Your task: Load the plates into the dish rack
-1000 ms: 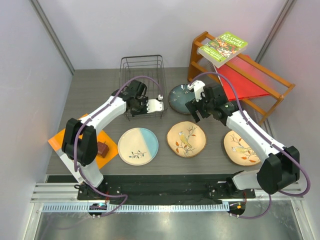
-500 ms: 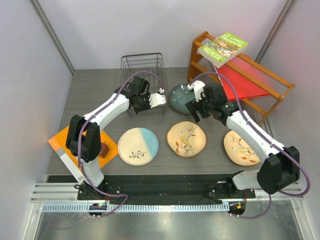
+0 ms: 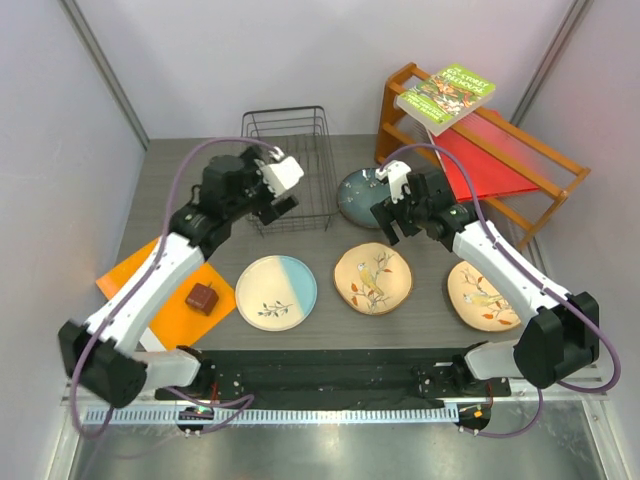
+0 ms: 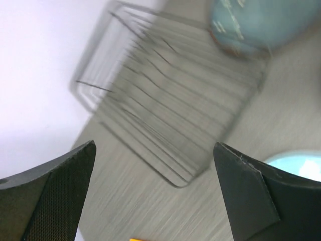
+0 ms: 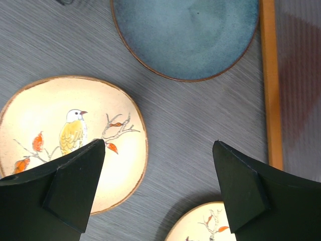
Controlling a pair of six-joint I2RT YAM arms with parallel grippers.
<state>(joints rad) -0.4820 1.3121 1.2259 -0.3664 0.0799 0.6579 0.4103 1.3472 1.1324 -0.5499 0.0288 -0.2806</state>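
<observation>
Four plates lie flat on the grey table: a cream and light-blue plate (image 3: 276, 292), a tan bird plate (image 3: 372, 277), a second tan bird plate (image 3: 482, 296) and a dark blue-grey plate (image 3: 362, 197). The black wire dish rack (image 3: 290, 165) stands at the back with nothing in it. My left gripper (image 3: 280, 203) hovers open over the rack's near left corner; its wrist view is blurred and shows the rack (image 4: 170, 110) below open jaws (image 4: 154, 146). My right gripper (image 3: 395, 225) hangs open between the dark plate (image 5: 185, 35) and a bird plate (image 5: 65, 130), holding nothing.
An orange wooden shelf (image 3: 480, 150) with a red sheet and a green book (image 3: 445, 95) stands at the back right, close to the dark plate. An orange mat (image 3: 165, 290) with a small brown block (image 3: 202, 297) lies at the left front.
My left gripper has gone from shut to wide open and has swung up from the rack's near edge. The right arm has stayed put.
</observation>
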